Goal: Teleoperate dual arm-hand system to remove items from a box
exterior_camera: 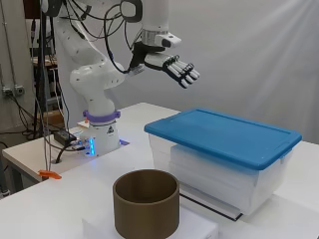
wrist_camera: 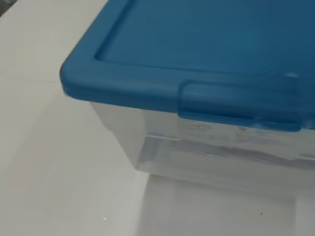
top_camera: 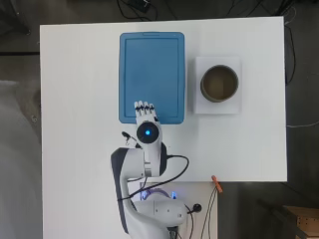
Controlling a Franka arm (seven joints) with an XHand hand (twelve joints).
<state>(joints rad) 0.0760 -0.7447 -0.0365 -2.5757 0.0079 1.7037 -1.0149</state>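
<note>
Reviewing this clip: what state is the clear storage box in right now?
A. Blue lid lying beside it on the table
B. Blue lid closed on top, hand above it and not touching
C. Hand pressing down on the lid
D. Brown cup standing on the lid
B. The blue lid sits flat on the clear box, and the side view shows the hand well above it with fingers straight.

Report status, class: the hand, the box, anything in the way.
Hand open, raised above the box's near end, holding nothing. Box shut, blue lid on. Brown cylinder stands apart beside it, not in the way.
</note>
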